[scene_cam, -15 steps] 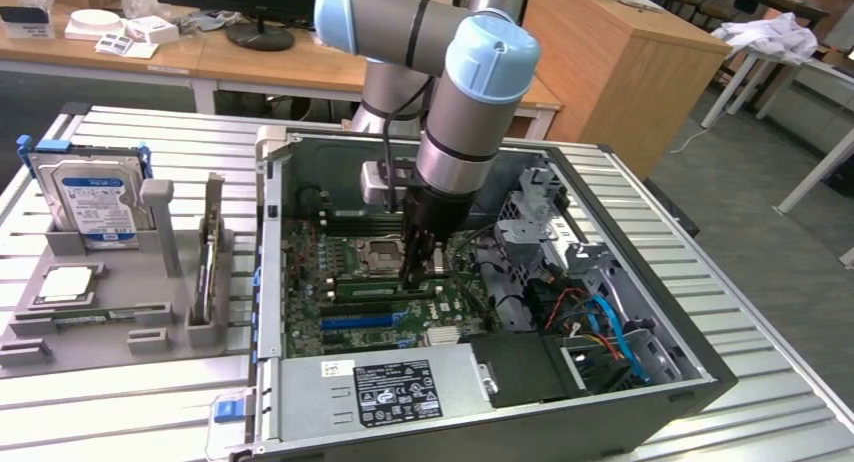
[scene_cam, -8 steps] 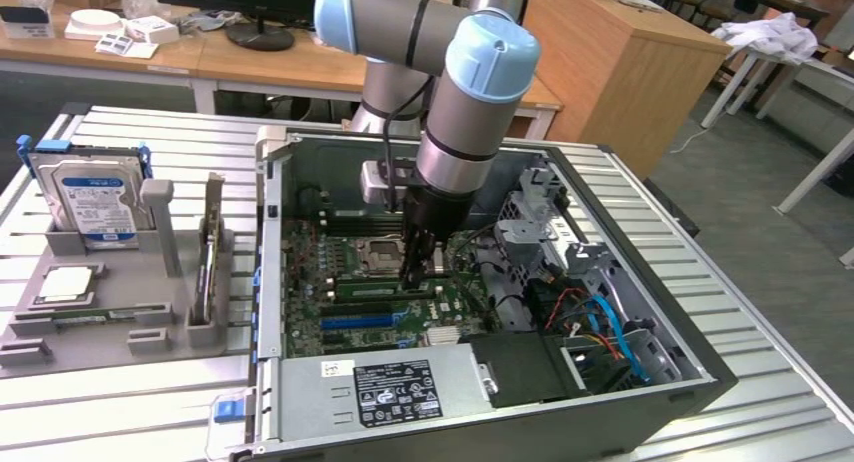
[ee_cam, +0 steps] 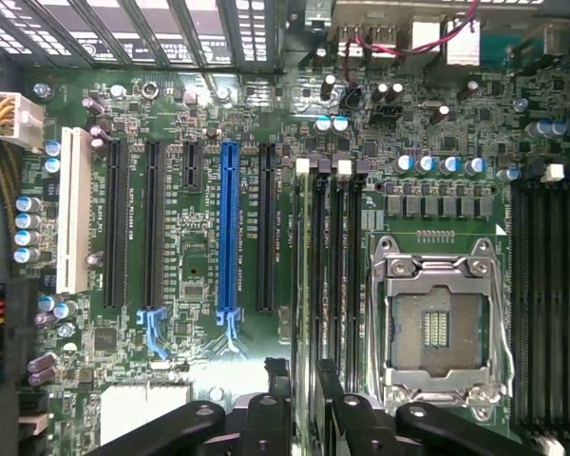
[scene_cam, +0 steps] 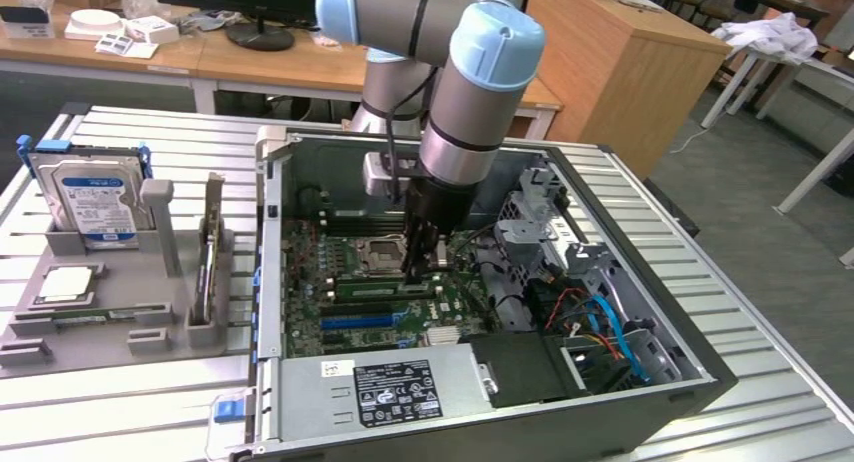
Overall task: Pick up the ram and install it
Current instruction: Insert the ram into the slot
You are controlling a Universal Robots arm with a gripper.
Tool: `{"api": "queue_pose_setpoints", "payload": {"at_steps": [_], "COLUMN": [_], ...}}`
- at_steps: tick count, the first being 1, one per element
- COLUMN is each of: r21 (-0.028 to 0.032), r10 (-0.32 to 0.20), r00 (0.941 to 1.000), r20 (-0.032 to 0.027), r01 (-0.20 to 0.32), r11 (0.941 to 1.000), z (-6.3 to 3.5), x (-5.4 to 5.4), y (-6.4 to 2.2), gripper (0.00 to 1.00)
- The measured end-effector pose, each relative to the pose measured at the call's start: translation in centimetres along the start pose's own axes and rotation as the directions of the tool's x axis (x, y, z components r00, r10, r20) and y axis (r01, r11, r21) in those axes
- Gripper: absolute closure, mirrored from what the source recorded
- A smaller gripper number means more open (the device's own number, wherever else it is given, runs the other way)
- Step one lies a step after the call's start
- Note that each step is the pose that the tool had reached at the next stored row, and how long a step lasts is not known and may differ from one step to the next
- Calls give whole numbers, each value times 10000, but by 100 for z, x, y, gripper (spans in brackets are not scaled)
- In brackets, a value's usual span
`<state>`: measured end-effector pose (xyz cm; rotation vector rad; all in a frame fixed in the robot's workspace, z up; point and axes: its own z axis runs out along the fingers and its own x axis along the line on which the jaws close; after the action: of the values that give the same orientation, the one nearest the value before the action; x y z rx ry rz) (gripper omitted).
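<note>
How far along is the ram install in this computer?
Done so far: the ram is already inside the case, lying along the memory slots next to the empty processor socket. In hand: the tool is down right over the ram. Left: I can't tell whether the stick is pushed fully home, so seating may remain.
</note>
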<state>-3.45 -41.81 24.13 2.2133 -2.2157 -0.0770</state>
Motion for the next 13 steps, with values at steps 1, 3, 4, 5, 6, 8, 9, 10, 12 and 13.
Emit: {"api": "queue_pose_setpoints", "payload": {"at_steps": [1,3,4,5,6,8,9,10,12,13], "r21": [-1,0,0,0,0,0,0,1,0,0], "r10": [1,0,0,0,1,1,1,1,4,3], "r00": [10000,10000,10000,10000,10000,10000,10000,10000,10000,10000], "r20": [-1,1,0,1,1,-1,1,0,0,0], "r01": [-1,0,0,0,-1,-1,-1,-1,-4,-3], "r11": [10000,10000,10000,10000,10000,10000,10000,10000,10000,10000], "z": [-26,-80,-107,-132,-160,-213,-239,-267,-332,-367], "x": [-1,-2,-3,-4,-5,-6,-7,-8,-10,-10], "y": [-3,-10,-13,-16,-19,-26,-28,-29,-29,-31], "gripper": [75,75,75,75,75,75,75,75,75,75]}}
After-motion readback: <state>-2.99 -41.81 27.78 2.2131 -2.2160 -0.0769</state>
